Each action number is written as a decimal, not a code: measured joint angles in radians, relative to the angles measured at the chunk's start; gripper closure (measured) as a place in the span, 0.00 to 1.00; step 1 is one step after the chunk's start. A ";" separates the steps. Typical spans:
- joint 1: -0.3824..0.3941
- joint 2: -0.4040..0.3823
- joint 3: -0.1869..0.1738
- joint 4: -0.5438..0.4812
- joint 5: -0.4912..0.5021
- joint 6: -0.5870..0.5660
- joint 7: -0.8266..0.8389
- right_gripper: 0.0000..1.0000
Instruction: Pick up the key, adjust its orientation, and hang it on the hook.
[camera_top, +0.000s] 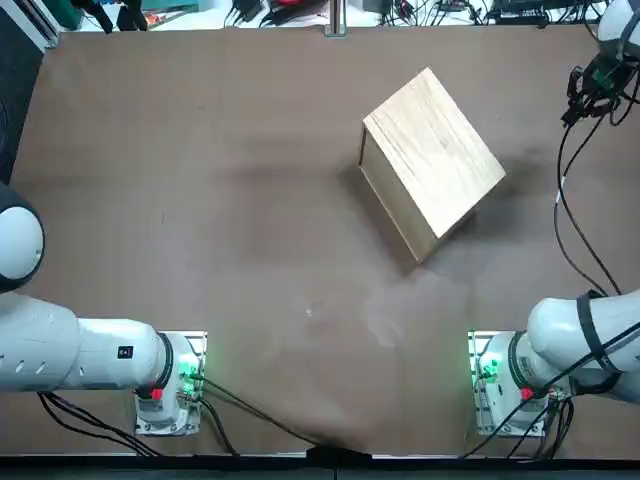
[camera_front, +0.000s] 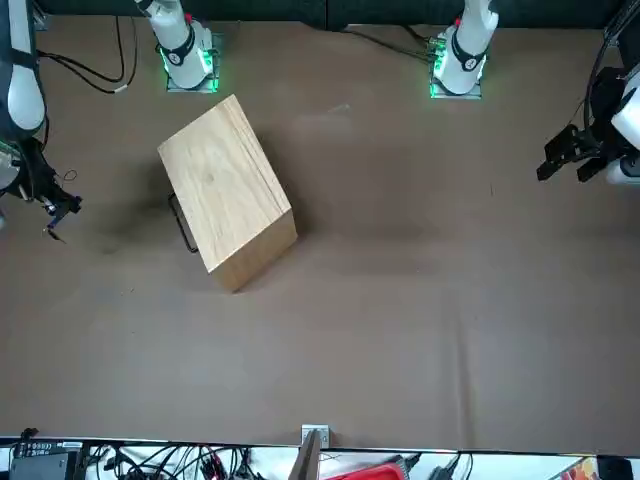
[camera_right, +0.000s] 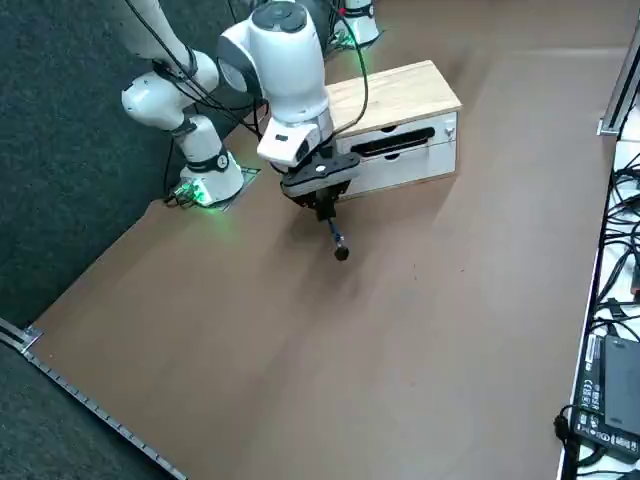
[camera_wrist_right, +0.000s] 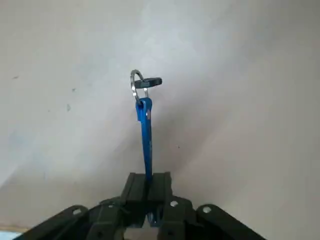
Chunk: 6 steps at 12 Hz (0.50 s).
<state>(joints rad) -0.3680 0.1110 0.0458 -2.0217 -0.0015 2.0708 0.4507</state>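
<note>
Key (camera_wrist_right: 146, 132) is in the right hand (camera_wrist_right: 148, 177), far L in the front view: a blue piece w/ a metal ring (camera_wrist_right: 133, 86) and a dark tab (camera_wrist_right: 149, 83) at its free end. Fingers are closed on the blue piece, pinching it btwn the tips; ring and tab stick out past them. In the side view the key hangs below the hand, off the tabletop (camera_right: 400, 330), over bare surface in front of the box.

Going L to R in the front view: black device (camera_front: 45, 465) at the near edge, cables (camera_front: 150, 462) just beside it. Farther in, hand + key, w/ a gap btwn them and the box. Next, dark handle (camera_front: 183, 225) on the box's hand-facing side; side view shows that side w/ white drawer fronts (camera_right: 400, 167) and a dark slot (camera_right: 395, 142). R arm's base (camera_front: 193, 65) is at the back edge, behind the box, apart from it.

Wooden box (camera_front: 228, 185) then, set at an angle to the tabletop edges, pale top up, corners well in from every edge. R of it, wide open room, also btwn box and near edge. Along that near edge: metal post (camera_front: 308, 455) about mid-way, red item (camera_front: 370, 472) just R of it, bright printed item (camera_front: 582, 469) near the R corner.
</note>
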 joint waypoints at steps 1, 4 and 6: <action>0.009 0.004 0.000 0.004 0.000 0.000 -0.037 0.96; 0.054 0.022 0.001 0.010 0.000 0.003 -0.142 0.96; 0.083 0.045 0.002 0.026 0.000 0.005 -0.214 0.96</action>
<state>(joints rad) -0.2849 0.1559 0.0477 -1.9954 -0.0015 2.0758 0.2369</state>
